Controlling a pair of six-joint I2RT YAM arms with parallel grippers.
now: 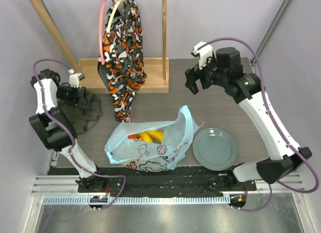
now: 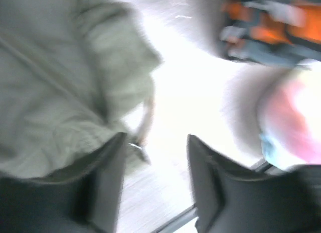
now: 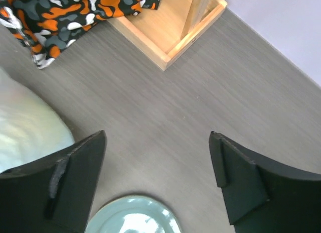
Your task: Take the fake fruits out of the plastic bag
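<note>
Sitting inside the plastic bag (image 1: 150, 147) on the table's (image 1: 225, 107) near side, the fruits (image 1: 149, 136) are waiting; none is lying outside. The left gripper (image 2: 155, 142) is hanging half open and the right gripper (image 3: 158, 142) wide open, well away.

Both arms look the same: the left arm (image 1: 44, 95) and right arm (image 1: 265, 115) have glossy white link shells with chunky matte-black joint housings. A thin purple cable (image 1: 312, 177) runs along each one, and each wrist has a small white camera block (image 1: 201, 48). The fingers (image 3: 75, 178) are plain black wedges with flat inner faces. The bases sit on a black strip (image 1: 165, 179) at the table's (image 1: 225, 100) near edge, with a little red plug (image 1: 241, 197) there too.
</note>
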